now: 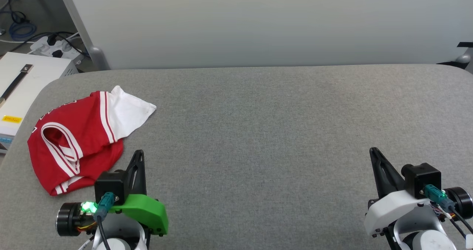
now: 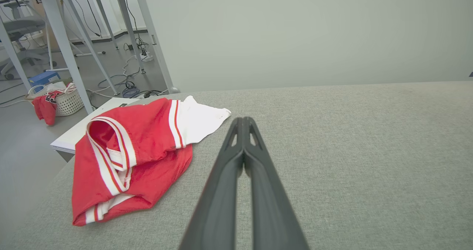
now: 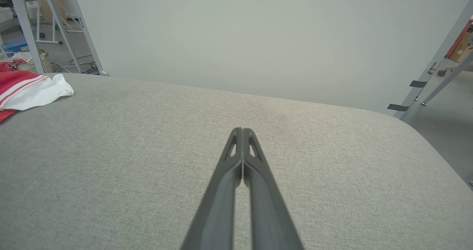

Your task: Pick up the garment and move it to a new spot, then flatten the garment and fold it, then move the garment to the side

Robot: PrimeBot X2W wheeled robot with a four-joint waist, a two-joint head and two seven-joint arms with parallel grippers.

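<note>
We note left end effector [image 1: 139, 154] and right end effector [image 1: 372, 151] pressed together, empty. The garment [image 1: 77, 139] lies rumpled on worktop [image 1: 258, 131], just ahead-left of left end effector, untouched. We judge pick-up, flattening, folding all remain.

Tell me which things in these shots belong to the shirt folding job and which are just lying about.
Job in hand:
- garment, crumpled on the grey table
- left gripper, shut
- right gripper, shut

Just lying about:
- power strip
- white case
- blue cable coil
- white basket holding red cloth
</note>
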